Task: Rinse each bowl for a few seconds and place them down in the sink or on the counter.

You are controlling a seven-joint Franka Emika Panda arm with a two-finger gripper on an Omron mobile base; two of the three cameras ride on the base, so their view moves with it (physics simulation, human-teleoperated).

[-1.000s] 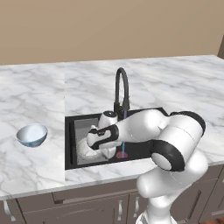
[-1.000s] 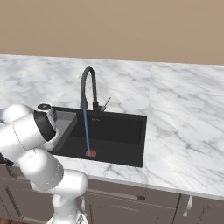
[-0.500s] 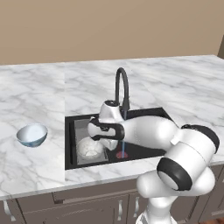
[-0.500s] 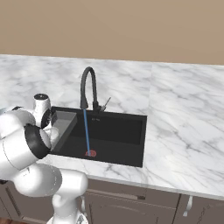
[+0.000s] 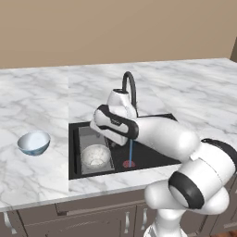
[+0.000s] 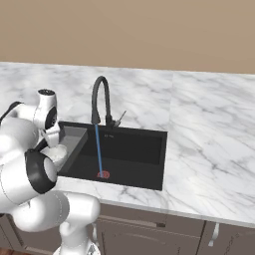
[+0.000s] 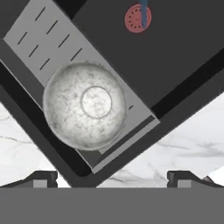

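Now the speckled bowl (image 7: 85,104) sits released on the sink's ridged tray (image 7: 39,33); the jaws, wide open and empty, have lifted away, probably towards the blue bowl (image 5: 34,142).

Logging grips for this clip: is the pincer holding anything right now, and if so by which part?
Nothing is held. The pincer is open above the speckled bowl, which sits free on the grey tray in the sink.
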